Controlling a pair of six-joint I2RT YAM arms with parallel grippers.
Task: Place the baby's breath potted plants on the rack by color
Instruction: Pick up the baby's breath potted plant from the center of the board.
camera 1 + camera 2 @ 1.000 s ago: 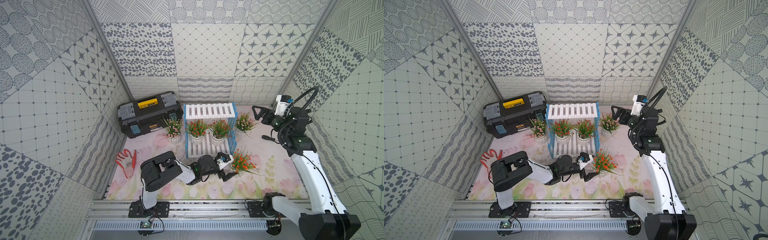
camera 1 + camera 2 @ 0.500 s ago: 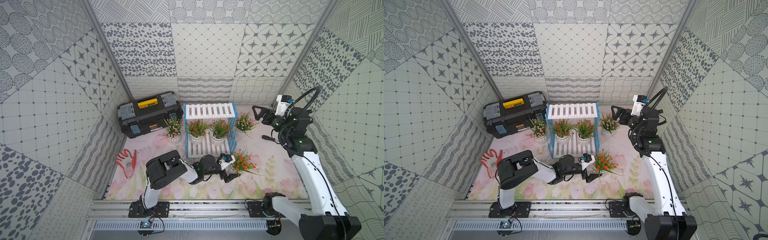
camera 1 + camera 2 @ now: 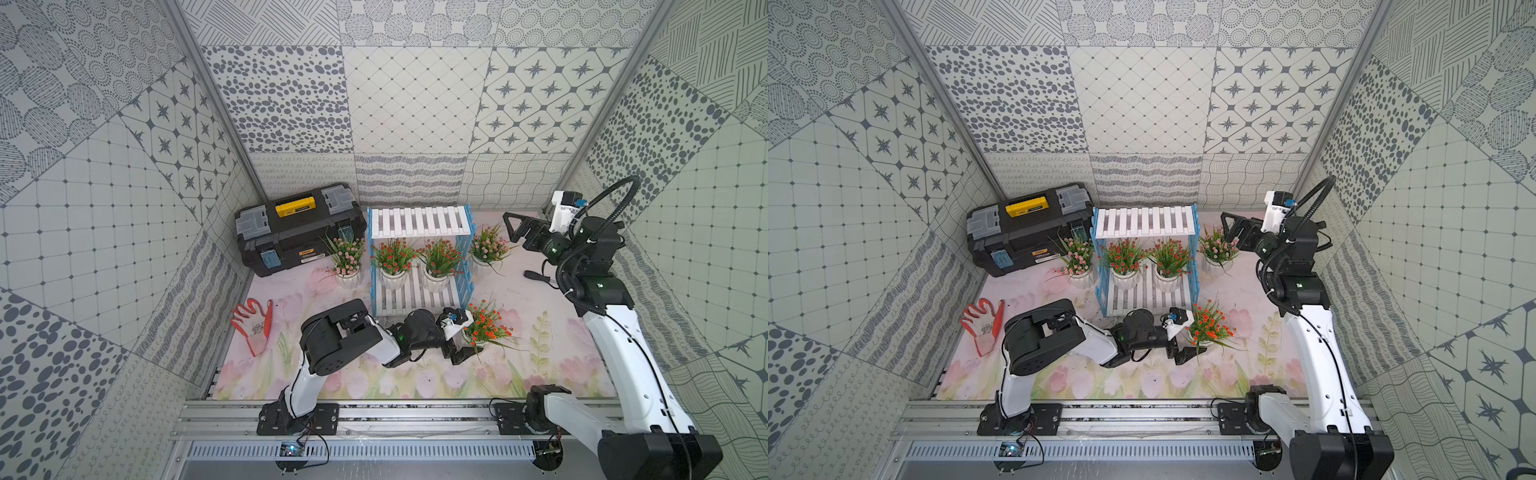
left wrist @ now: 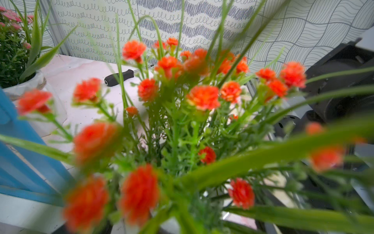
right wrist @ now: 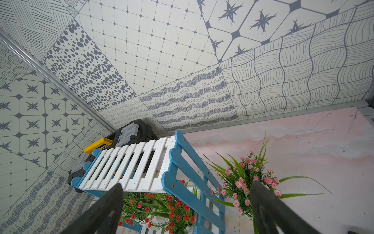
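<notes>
White-slatted rack [image 3: 419, 222], blue sides, orange-red blossoms [image 3: 484, 326], pink blossoms [image 3: 488, 245] (white pots [image 3: 392, 280]), black toolbox [image 3: 297, 241], yellow handle [image 3: 295, 206]; orange glove [image 3: 253, 328]

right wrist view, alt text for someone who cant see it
The open right gripper faces the blue-and-white rack, its top tier bare. Red-flowered plants sit on the lower tier, a pink-flowered plant stands beside the rack, a black toolbox behind.
</notes>
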